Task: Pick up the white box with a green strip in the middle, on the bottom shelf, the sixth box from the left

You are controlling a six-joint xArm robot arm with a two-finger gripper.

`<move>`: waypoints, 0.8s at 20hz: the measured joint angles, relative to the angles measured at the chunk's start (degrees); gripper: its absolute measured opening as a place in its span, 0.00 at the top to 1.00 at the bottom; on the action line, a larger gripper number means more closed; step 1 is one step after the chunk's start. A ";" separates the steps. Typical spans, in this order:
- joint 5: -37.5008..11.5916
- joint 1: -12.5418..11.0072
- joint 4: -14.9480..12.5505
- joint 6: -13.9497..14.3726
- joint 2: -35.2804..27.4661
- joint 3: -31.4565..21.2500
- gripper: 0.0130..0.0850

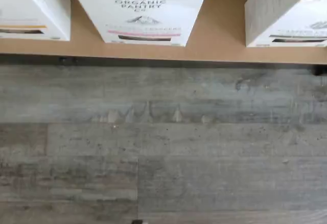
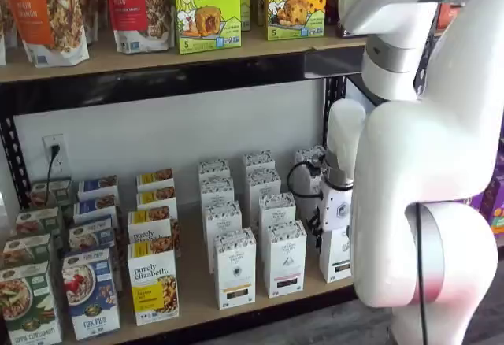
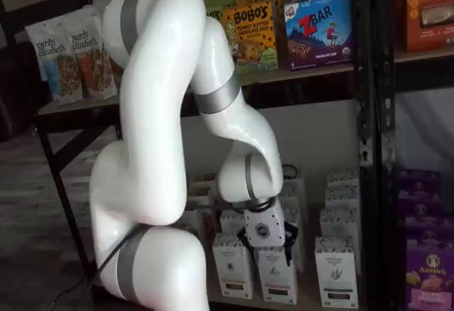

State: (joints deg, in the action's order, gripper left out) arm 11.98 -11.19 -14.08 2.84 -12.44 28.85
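The white box (image 1: pixel 291 19) stands at the front edge of the bottom shelf (image 1: pixel 219 40), with a dark label low on its front; its band colour is hard to read here. In a shelf view the white box (image 3: pixel 335 268) is the rightmost of three front cartons. In a shelf view the white box (image 2: pixel 335 262) is half hidden behind the arm's wrist. My gripper (image 3: pixel 266 251) hangs in front of the reddish-band carton (image 1: pixel 145 14), left of the white box. Its black fingers (image 3: pixel 289 243) stand apart, open, holding nothing.
A like carton with an orange-yellow band (image 1: pixel 33 9) stands further left. More white cartons (image 2: pixel 260 187) fill the rows behind. Colourful boxes (image 2: pixel 153 282) sit at the shelf's left. Grey plank floor (image 1: pixel 163 147) lies below the shelf. A black upright (image 3: pixel 365 148) rises to the right.
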 joint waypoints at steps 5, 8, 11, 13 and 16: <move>-2.94 0.67 10.42 -9.58 -6.76 4.21 0.00; -3.63 -1.09 6.24 -7.14 -11.22 7.75 0.00; -3.19 -2.93 2.19 -4.96 -14.78 11.60 0.00; -2.91 -3.69 1.78 -5.33 -16.48 13.64 0.00; -2.11 -5.33 -1.14 -4.11 -20.29 18.68 0.00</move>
State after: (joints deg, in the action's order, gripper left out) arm 9.87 -16.51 -15.23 -1.27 -32.72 47.53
